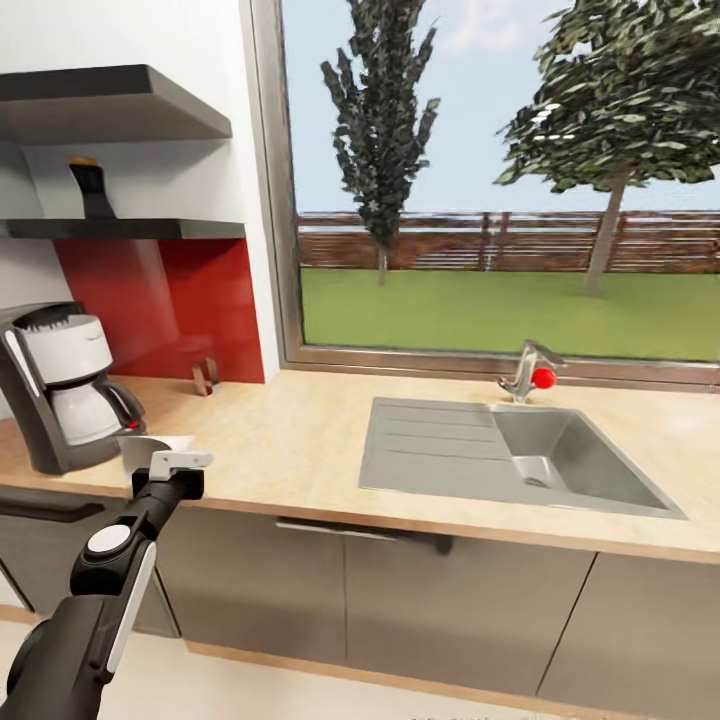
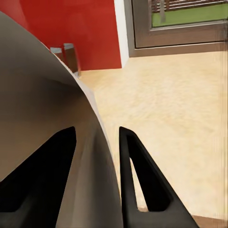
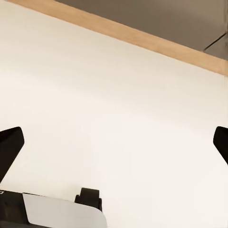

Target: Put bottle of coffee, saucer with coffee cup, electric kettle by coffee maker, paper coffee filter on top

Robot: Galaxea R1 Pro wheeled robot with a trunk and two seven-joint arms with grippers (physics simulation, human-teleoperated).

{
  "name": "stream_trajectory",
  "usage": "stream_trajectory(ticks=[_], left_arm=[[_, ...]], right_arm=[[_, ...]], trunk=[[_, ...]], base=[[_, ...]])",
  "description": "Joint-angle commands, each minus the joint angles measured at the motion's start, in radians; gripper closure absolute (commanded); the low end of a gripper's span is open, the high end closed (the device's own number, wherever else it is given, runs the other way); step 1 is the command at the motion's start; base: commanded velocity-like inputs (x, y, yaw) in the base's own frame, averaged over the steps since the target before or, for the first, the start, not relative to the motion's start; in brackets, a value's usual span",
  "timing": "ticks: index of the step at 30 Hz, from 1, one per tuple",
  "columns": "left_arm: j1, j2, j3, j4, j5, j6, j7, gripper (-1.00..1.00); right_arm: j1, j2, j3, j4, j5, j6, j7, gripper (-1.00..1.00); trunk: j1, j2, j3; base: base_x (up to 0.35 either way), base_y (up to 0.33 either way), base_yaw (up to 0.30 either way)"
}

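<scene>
A: Largest item first?
B: The bench (image 1: pixel 300 440), light wood over grey fronts, with a sink (image 1: pixel 560 460) at 3 o'clock in the head view.

A: Next?
B: The coffee maker (image 1: pixel 62 395), standing at the bench's 9 o'clock end. Rigid, probably heavy; it stays put.

A: The shelf (image 1: pixel 130 228)?
B: At 10 o'clock, carrying the bottle of coffee (image 1: pixel 92 188). Judged stiff, smooth, light; take it round the body below the cap.

A: Smaller things?
B: The paper coffee filter (image 1: pixel 205 376) against the red wall. Thin, crushable; pinch its upper edge softly. The saucer (image 1: pixel 148 445), judged hard and breakable, is clamped by its rim.

A: Hands?
B: Left hand (image 1: pixel 170 462) reaches forward over the bench edge beside the coffee maker, grasping the saucer. Right hand (image 3: pixel 114 137) faces the floor, fingers spread, empty.
</scene>
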Motion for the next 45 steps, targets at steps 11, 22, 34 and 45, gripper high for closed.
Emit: stream_trajectory(ticks=[11, 22, 34, 45], left_arm=[[-0.001, 0.000, 0.001, -0.002, -0.011, 0.005, -0.005, 1.00], [-0.001, 0.000, 0.001, -0.002, -0.011, 0.005, -0.005, 1.00], [-0.001, 0.001, 0.001, -0.002, -0.011, 0.006, -0.006, 1.00], [-0.110, -0.045, -0.017, -0.011, 0.079, 0.398, -0.053, 1.00]], right_arm=[[-0.001, -0.001, 0.005, 0.001, 0.003, -0.003, -0.001, -1.00], [-0.001, -0.001, 0.004, 0.001, 0.003, -0.003, -0.001, -1.00], [-0.001, 0.000, 0.005, 0.001, 0.002, 0.000, 0.000, -1.00], [-0.001, -0.001, 0.004, 0.001, 0.003, -0.001, -0.001, -1.00]], trunk=[[0.000, -0.001, -0.001], [0.000, -0.001, -0.001], [0.000, -0.001, -0.001], [0.000, -0.001, -0.001]], base=[[0.000, 0.160, -0.159], [0.000, 0.306, -0.007], [0.028, 0.096, 0.000], [0.001, 0.001, 0.000]])
